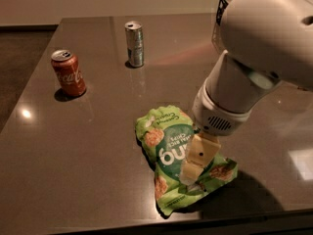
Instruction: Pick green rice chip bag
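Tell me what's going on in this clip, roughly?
The robot's single arm reaches down over the green rice chip bag, which lies on the dark table near its front edge. The gripper is low over the bag's right half, and the bag is not yet lifted. A red cola can and a silver can stand upright farther back, apart from the arm.

My gripper [194,161] low over right half of green chip bag [164,141]; touching it or just above, cannot tell. Bag lies flat near front edge of dark table [73,170], its white lettering rotated. My white arm [259,43] fills upper right. Red cola can [68,73] upright at left. Silver can [134,44] upright further back. Both well apart from bag.
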